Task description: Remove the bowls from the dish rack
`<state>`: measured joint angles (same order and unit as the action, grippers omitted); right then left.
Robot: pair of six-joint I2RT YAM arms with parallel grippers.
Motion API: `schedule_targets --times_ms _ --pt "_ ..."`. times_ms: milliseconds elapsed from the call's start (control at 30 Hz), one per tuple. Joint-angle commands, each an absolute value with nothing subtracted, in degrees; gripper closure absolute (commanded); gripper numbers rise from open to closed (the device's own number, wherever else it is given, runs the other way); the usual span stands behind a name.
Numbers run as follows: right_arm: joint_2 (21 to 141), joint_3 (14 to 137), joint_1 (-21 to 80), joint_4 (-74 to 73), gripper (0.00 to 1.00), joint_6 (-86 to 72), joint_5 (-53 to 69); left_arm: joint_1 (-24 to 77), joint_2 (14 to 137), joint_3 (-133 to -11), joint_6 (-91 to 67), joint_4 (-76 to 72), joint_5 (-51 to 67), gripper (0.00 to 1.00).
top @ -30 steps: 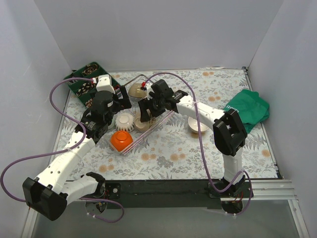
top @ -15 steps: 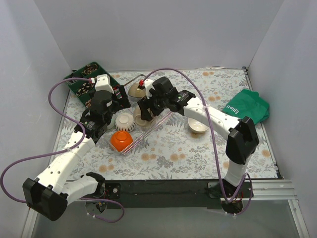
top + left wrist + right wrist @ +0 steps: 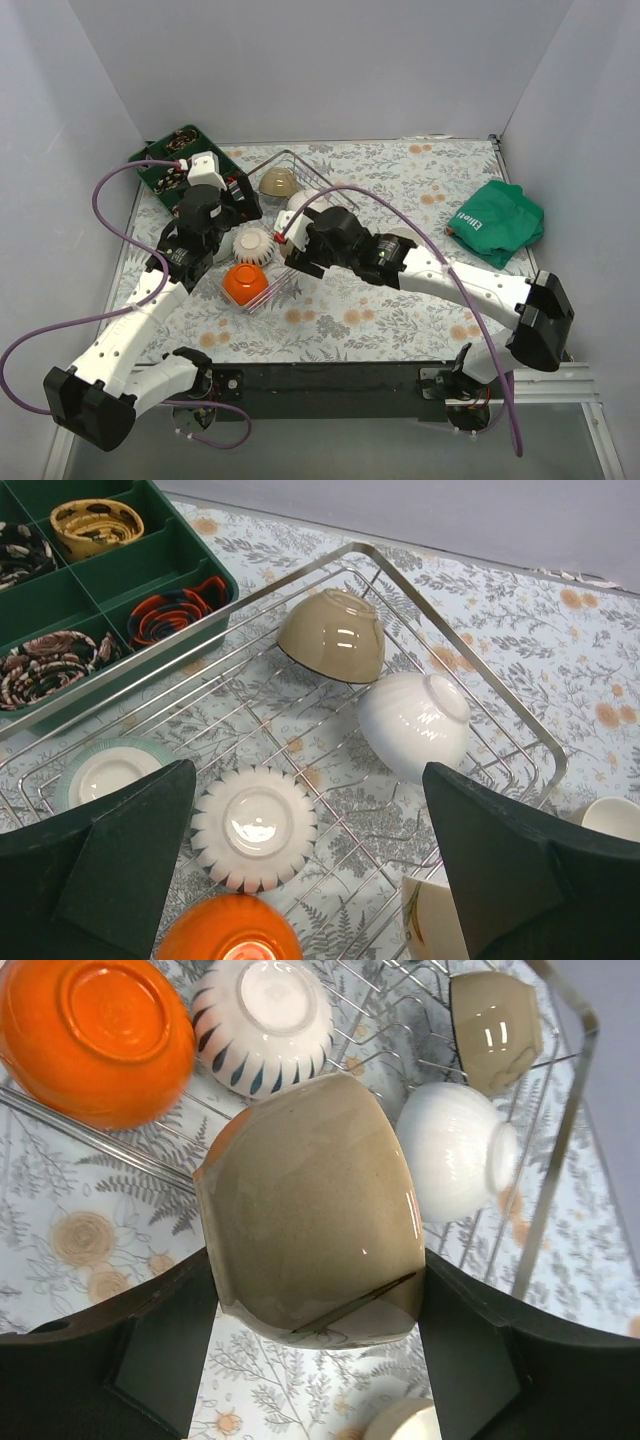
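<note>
Unloading step in progress, read from left to right. At far left lies a green compartment tray [image 3: 160,165] of small items, which is not part of the task. Beside it the left gripper [image 3: 305,790] hovers over the dish rack [image 3: 455,620], its jaws spread wide and holding nothing. Below it in the rack are a teal-rimmed bowl [image 3: 105,775], a scalloped white bowl [image 3: 255,825], a beige bowl [image 3: 333,635] and a ribbed white bowl [image 3: 415,725], all upside down. An orange bowl [image 3: 245,285] sits at the rack's near edge. The right gripper [image 3: 315,1260] pinches a tan bowl [image 3: 310,1180] between its two fingers [image 3: 150,1345], above the rack's near right side. One cream bowl [image 3: 615,818] stands on the table just outside the rack. A green cloth [image 3: 497,220] lies well apart at far right. Judged stage: one bowl unloaded, one in transit, five to go. The next move calls for carrying the tan bowl clear of the wires, setting it on bare table near the cream bowl, then releasing.
</note>
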<state>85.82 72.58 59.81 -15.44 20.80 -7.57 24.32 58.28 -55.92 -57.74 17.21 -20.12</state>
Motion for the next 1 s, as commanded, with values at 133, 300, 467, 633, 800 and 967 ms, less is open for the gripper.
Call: schedule_targets --times_ms 133,300,467,633,800,967 --pt "77.17 59.26 70.39 14.74 0.99 43.05 -34.50 24.08 59.50 -62.92 -62.84 27.31 -11.19 0.02" --pt "77.78 51.09 76.01 30.12 0.99 54.21 -44.20 24.08 62.13 -68.46 -65.83 33.92 -5.29 0.02" --pt "80.85 45.62 78.92 52.44 0.99 70.46 -51.06 24.08 65.38 -71.45 -67.32 38.49 3.33 0.02" --pt "88.65 41.84 80.59 82.05 0.99 91.19 -54.13 24.17 66.97 -71.72 -68.90 39.99 6.41 0.02" --pt "95.89 42.80 81.03 97.91 0.99 103.98 -54.23 24.08 67.41 -72.16 -70.66 39.46 7.47 0.03" --pt "96.24 43.68 81.83 97.82 0.99 102.48 -53.79 24.08 69.78 -72.07 -70.66 40.25 8.44 0.07"
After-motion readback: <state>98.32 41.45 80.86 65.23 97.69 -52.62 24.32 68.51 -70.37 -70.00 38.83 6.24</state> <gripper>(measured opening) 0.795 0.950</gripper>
